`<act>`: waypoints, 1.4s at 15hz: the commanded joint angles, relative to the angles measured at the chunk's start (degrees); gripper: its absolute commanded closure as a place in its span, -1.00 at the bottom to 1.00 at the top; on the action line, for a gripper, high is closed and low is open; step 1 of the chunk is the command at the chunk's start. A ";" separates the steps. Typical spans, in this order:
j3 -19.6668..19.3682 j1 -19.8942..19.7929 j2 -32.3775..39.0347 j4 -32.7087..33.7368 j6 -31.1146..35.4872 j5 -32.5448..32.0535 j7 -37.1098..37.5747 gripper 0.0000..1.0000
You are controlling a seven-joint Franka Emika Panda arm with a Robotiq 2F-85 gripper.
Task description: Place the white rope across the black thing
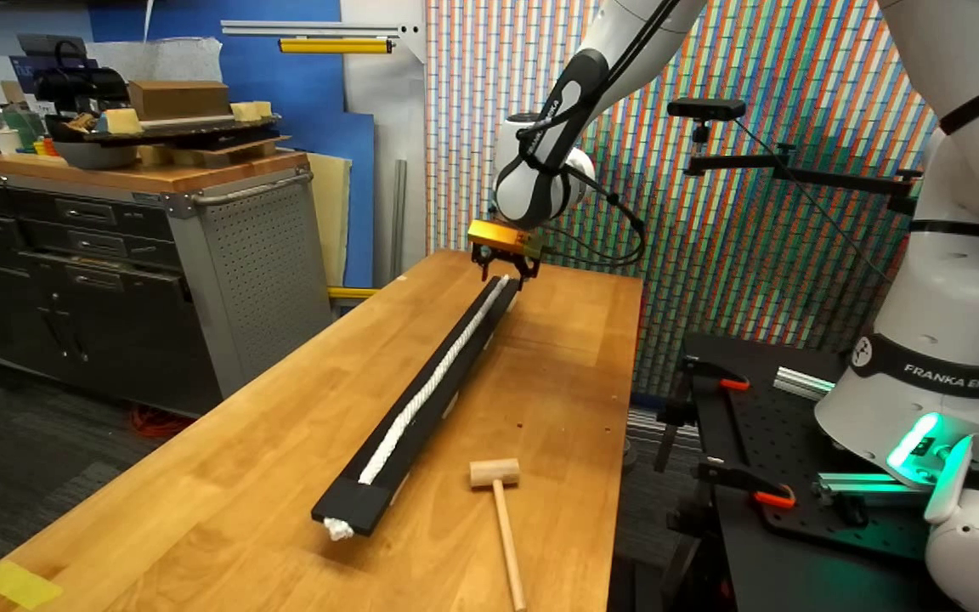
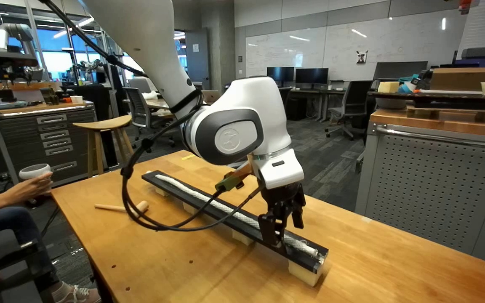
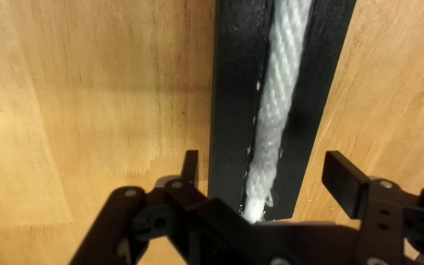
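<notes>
1. Along the top of the bar (image 3: 234,110), lengthwise and roughly midway between its long edges, is the rope (image 3: 276,106). If "across" means that, I'd call it pretty much placed.
2. Over one end of the bar sits the gripper (image 3: 264,175), spread wide, fingers (image 3: 344,180) on either side, nothing pinched. Can't tell whether the tips touch the bar.
3. If it's time to leave: go straight up with the fingers wide until they're well above the bar. Sideways drift could catch an edge and shove everything, since the bar looks just perched on blocks (image 2: 303,274).
4. If the rope needs one more tweak: rise a bit first, so the tips close on the rope and not the bar's sides. Light squeeze, small nudge, let go.
5. Watch that loose strand (image 3: 269,200) near the bar's end, it looks snaggy.
6. At the bar's opposite end a white tuft (image 1: 338,529) pokes out. Can't tell if it's the same rope.
7. Mallet (image 1: 504,518) lies beside that opposite end of the bar, shouldn't matter imo.
</notes>
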 commanded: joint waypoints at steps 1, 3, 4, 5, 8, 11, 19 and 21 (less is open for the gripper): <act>1.05 0.73 -2.17 -0.83 -1.59 0.39 -3.77 -1.00; 1.42 2.08 -3.26 -1.57 -3.35 -0.67 -6.21 -1.00; 1.08 3.41 -4.03 -2.17 -4.35 -1.45 -6.99 -1.00; 0.94 4.91 -5.46 -3.23 -5.90 -2.36 -7.83 -1.00; 0.15 9.86 -9.90 -6.37 -9.81 -6.95 -8.95 -1.00; 1.76 13.72 -15.72 -10.38 -12.65 -12.38 -9.81 -1.00; 13.61 14.24 -24.98 -17.14 -22.26 -14.20 -21.20 -1.00; 16.28 13.55 -26.71 -19.08 -23.00 -12.25 -26.68 -1.00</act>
